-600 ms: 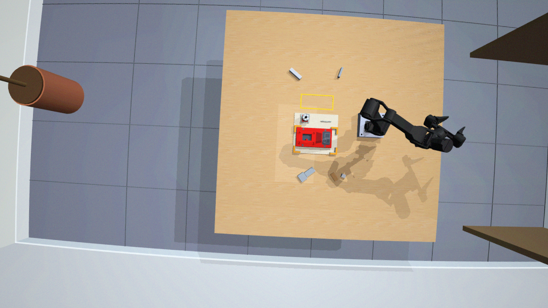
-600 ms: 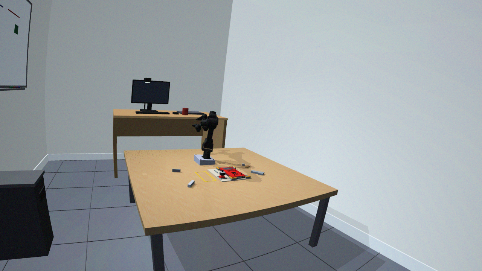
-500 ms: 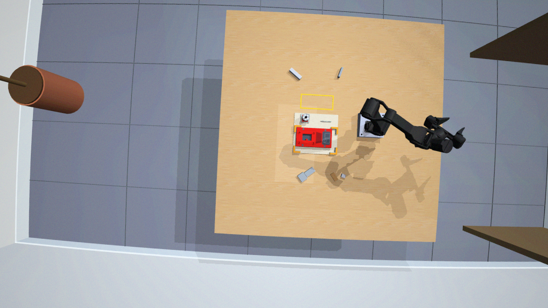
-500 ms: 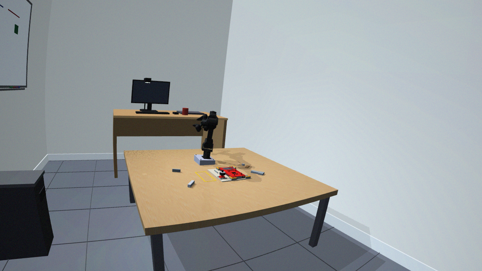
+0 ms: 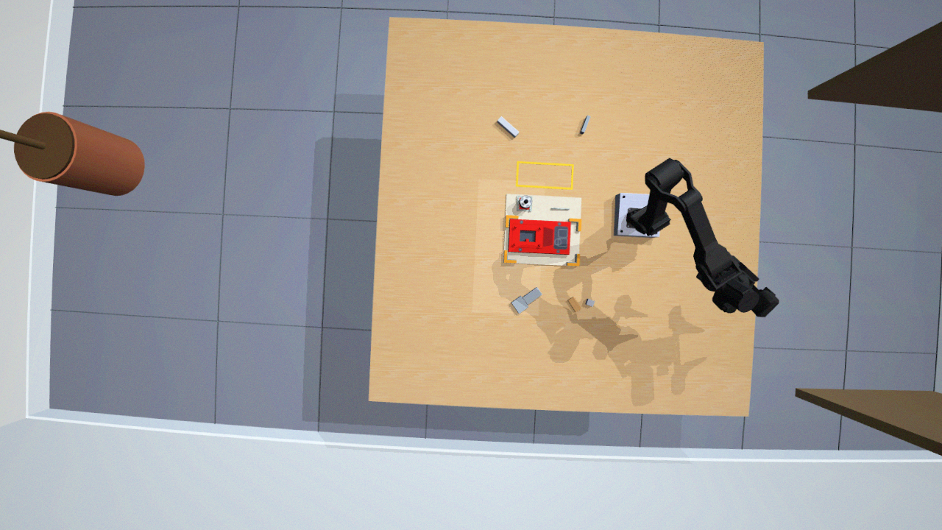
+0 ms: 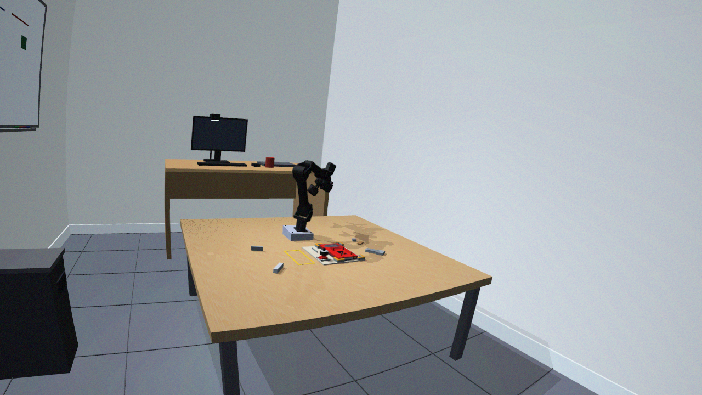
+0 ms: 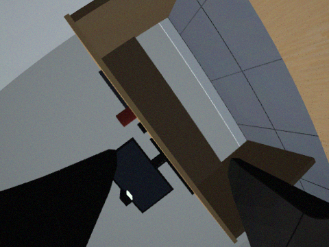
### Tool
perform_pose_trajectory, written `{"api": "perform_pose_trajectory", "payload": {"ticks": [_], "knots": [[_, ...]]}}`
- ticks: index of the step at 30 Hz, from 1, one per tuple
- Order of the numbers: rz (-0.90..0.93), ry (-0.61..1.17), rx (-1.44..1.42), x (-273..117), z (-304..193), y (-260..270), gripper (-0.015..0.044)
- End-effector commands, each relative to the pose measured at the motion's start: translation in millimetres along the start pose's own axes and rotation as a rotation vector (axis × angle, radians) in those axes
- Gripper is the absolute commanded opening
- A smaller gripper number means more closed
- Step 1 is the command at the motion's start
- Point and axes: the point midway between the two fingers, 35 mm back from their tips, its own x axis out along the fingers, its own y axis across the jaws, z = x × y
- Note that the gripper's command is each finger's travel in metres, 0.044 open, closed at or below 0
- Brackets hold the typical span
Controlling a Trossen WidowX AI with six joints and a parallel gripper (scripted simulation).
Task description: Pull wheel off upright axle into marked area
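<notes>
The wheel [image 5: 525, 202] [image 6: 323, 250] sits on its upright axle above a small red foot, at a corner of the pale base plate [image 5: 543, 199]. The marked area, a yellow outline [image 5: 545, 163] [image 6: 292, 258], lies on the table beside that plate, with nothing in it. My gripper [image 7: 173, 162] is open and empty, its two dark fingers apart in the wrist view. It is high up and far from the wheel, near the table edge behind the arm's base. The wheel is not in the wrist view. The fingertips are not clear in the top and exterior views.
A red housing [image 5: 541, 249] [image 6: 351, 254] lies on the plate between orange corner pieces. Loose grey blocks [image 5: 508, 126] [image 5: 584, 124] lie beyond the outline. A grey stepped piece [image 5: 526, 300] [image 6: 375, 251] and a small brown block [image 5: 574, 303] lie on the other side. A desk with a monitor [image 6: 219, 133] [image 7: 144, 176] stands behind.
</notes>
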Motion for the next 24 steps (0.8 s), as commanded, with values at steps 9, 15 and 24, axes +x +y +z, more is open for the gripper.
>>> {"api": "perform_pose_trajectory", "payload": {"ticks": [9, 15, 24], "knots": [[0.022, -0.593, -0.030, -115.1, 167.3, 25.8, 0.0300], [-0.033, -0.833, 0.026, -197.3, 221.0, 4.5, 0.0300], [-0.152, -1.100, 0.146, -318.6, 253.8, -50.7, 0.0300]]}}
